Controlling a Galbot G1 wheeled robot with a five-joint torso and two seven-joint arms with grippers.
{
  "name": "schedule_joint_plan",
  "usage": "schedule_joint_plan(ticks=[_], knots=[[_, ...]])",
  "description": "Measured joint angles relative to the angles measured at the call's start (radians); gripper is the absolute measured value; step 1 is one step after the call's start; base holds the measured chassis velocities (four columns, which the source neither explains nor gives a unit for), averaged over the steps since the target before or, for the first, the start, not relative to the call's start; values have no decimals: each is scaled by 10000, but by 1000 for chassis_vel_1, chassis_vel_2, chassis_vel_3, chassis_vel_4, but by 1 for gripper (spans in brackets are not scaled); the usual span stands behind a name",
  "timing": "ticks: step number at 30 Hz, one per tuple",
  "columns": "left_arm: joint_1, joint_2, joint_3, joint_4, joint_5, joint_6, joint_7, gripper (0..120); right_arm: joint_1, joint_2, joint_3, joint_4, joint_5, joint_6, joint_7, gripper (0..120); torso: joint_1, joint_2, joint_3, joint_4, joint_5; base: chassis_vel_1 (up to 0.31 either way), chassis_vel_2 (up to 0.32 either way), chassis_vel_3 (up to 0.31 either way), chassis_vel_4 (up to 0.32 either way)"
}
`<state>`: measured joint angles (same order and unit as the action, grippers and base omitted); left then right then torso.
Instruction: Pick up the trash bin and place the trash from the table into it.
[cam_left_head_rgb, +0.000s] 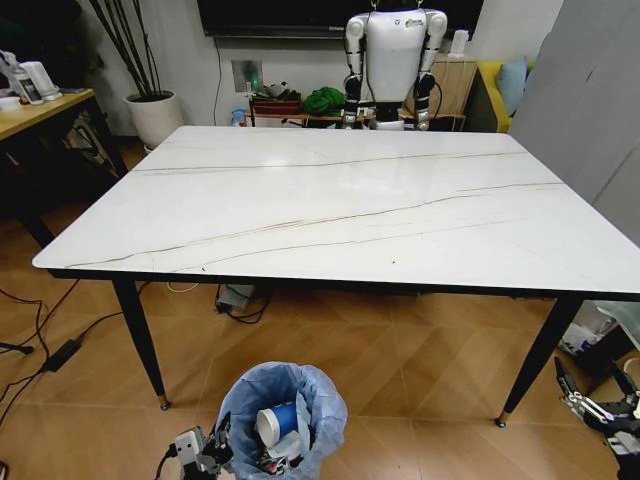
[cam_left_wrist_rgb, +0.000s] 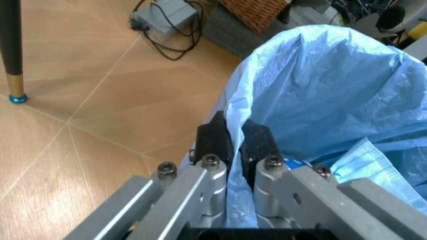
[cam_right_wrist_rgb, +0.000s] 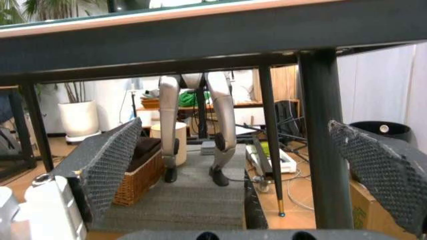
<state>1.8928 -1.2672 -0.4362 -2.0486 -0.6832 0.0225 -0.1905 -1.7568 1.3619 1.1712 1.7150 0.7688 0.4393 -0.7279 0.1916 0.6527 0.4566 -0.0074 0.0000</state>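
Left end effector (cam_left_wrist_rgb: 235, 142) pinches the bin (cam_left_head_rgb: 282, 415) liner at the rim, carrying collected trash (cam_left_head_rgb: 277, 422); right end effector (cam_right_wrist_rgb: 240, 170) hangs spread below the table (cam_left_head_rgb: 340, 200).

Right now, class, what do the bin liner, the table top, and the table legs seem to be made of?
Bin liner: thin light-blue plastic film, judging by its crinkles and slight translucency; the left gripper pinches its edge. Table top: glossy white marble-look slab with thin brown veins; real stone or ceramic cannot be told. Table legs: probably black-painted metal, slim and tapered, with small tips at the floor.
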Motion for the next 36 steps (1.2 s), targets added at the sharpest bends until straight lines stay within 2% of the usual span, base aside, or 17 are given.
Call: schedule_joint_plan(ticks=[36], knots=[[-109,-49,-172,134,-148,32,-6,0,-39,-6,58,35,-32,39,-225,100,-595,-1484,-890,0,0,0,0,0,0]])
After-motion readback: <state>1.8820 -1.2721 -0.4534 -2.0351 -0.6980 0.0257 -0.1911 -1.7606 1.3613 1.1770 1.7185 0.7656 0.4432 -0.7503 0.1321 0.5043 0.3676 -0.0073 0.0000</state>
